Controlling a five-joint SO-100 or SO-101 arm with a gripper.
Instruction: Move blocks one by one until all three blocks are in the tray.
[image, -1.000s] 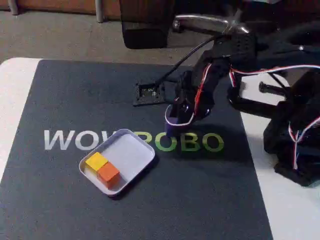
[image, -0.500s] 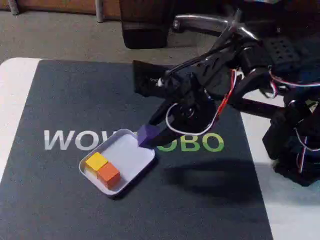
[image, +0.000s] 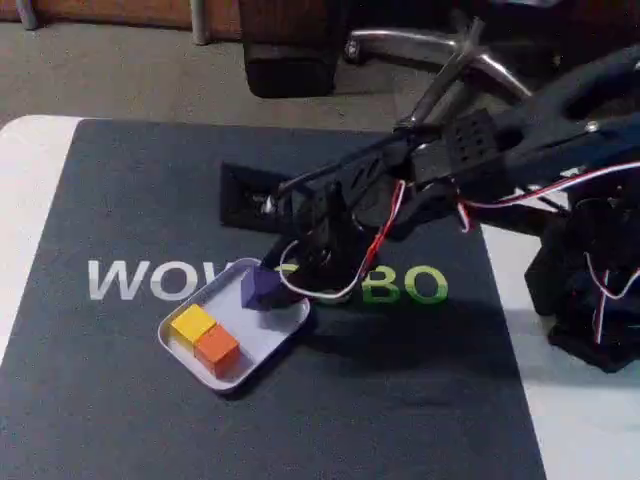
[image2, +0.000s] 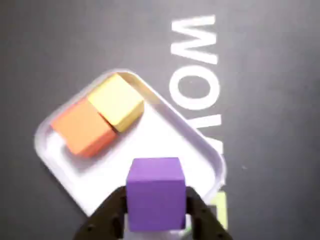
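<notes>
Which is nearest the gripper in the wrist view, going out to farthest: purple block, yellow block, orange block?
1. Purple block: held in the gripper, bottom centre.
2. Yellow block: in the tray, up and left.
3. Orange block: touching the yellow one, further left; only slightly farther.

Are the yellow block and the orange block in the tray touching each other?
Touching. In the wrist view the yellow block and the orange block meet along one side with no gap; the fixed view shows the same inside the tray.
</notes>
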